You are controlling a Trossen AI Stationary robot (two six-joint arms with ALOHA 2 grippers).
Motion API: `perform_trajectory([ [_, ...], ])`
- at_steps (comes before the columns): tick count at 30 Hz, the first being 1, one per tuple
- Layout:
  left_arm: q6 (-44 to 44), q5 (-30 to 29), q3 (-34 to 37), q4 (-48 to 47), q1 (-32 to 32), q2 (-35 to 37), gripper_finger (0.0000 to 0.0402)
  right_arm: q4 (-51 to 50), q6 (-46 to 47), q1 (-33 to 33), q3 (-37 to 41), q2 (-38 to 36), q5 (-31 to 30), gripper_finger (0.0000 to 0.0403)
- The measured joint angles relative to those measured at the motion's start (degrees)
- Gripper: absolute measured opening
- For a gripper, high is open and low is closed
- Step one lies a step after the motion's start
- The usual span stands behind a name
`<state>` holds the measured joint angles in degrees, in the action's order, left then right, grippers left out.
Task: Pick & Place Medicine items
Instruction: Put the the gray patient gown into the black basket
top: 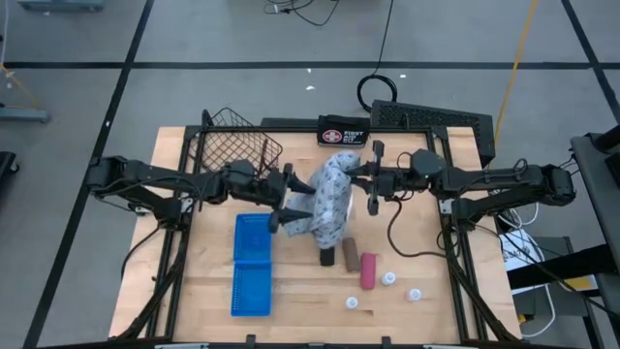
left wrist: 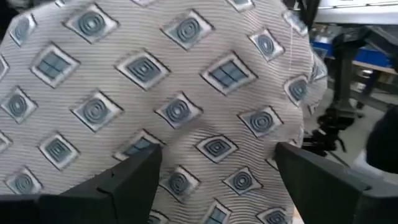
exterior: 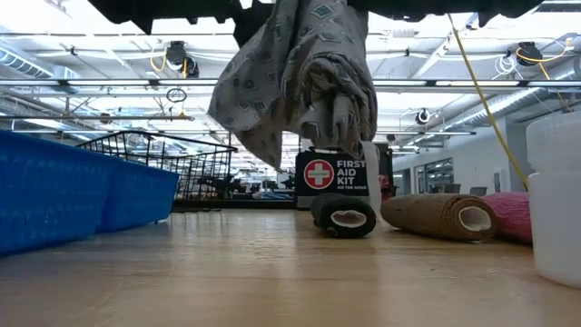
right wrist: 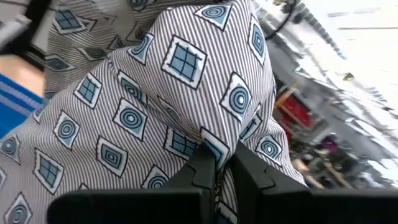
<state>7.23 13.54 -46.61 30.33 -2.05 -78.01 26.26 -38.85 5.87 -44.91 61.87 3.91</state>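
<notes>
A grey-white cloth bag [top: 328, 202] printed with blue squares hangs above the middle of the table. My right gripper [top: 362, 176] is shut on its upper part, coming from the table's right. From the left, my left gripper [top: 289, 202] stands open against the bag's side, and the cloth [left wrist: 186, 93] fills its view. On the table below lie the medicine items: a black roll [top: 328, 257], a brown roll [top: 349, 254], a pink tube [top: 369, 270] and three white bottles [top: 388, 279], [top: 415, 294], [top: 353, 302]. My left gripper has its two fingers [left wrist: 124, 180] spread at the bag's side, roughly level, from the table's left; whether they touch the cloth I cannot tell. My right gripper pinches a bunched fold of the cloth [right wrist: 214, 140] between its two fingers, near the bag's top, coming roughly level from the table's right. The bag hangs slack below the hold, its lower end [exterior: 272, 154] clear of the table.
A blue bin [top: 252, 264] lies at the front left and a wire basket [top: 235, 145] at the back left. The black first-aid pouch [top: 343, 130] stands at the far edge, behind the hanging bag.
</notes>
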Motion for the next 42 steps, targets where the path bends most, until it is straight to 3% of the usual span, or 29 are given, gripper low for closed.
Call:
perform_trajectory([
  [9,-0.5,-8.9,0.0,4.6,0.2,-0.3,0.032,7.2,-4.2,0.0,0.0,2.0,-4.6,0.0014],
  [17,-3.9,-12.8,0.0,6.2,1.2,-1.1,0.0315,18.7,-9.8,0.0,0.0,8.1,-7.5,0.0014],
  [25,-4.6,-22.4,0.0,7.3,1.1,-1.1,0.0317,30.5,-17.4,-2.3,0.0,13.1,-17.4,0.0015],
  [30,-5.5,-23.3,0.0,7.8,1.0,-1.1,0.0317,34.9,-20.7,-3.3,0.0,13.3,-21.9,0.0013],
  [42,-7.6,-25.8,0.0,16.1,0.8,-5.1,0.0312,36.0,-16.0,-3.5,-1.5,13.3,-21.9,0.0013],
])
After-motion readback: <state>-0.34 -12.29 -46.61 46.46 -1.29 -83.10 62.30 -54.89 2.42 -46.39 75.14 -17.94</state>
